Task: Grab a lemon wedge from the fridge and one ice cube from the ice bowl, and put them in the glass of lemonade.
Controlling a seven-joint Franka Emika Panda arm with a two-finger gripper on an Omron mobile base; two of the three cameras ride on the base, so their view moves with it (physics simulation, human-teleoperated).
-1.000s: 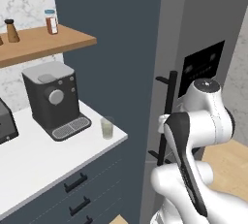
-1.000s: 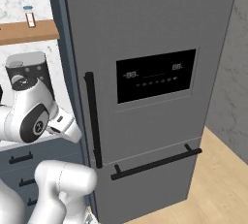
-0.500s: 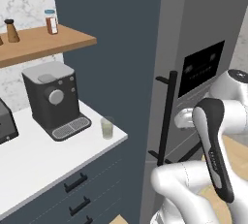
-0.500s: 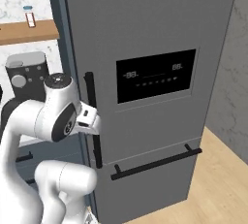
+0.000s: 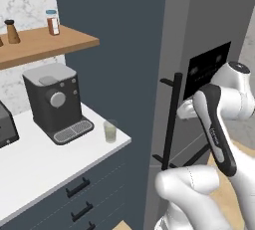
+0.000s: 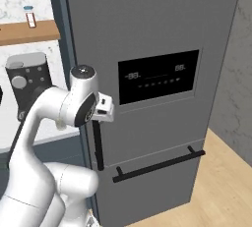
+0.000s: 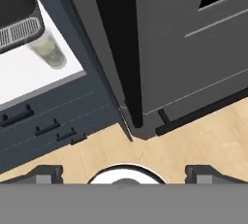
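The open, empty claw is near the closed fridge; next it must grasp the vertical handle and pull.

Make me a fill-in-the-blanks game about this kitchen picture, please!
1. The fridge door is ____.
2. The glass of lemonade stands on the white counter beside the ____ machine.
3. The gripper has its fingers wide ____.
4. The two shakers sit up on a ____ shelf.

Missing words: shut; coffee; open; wooden
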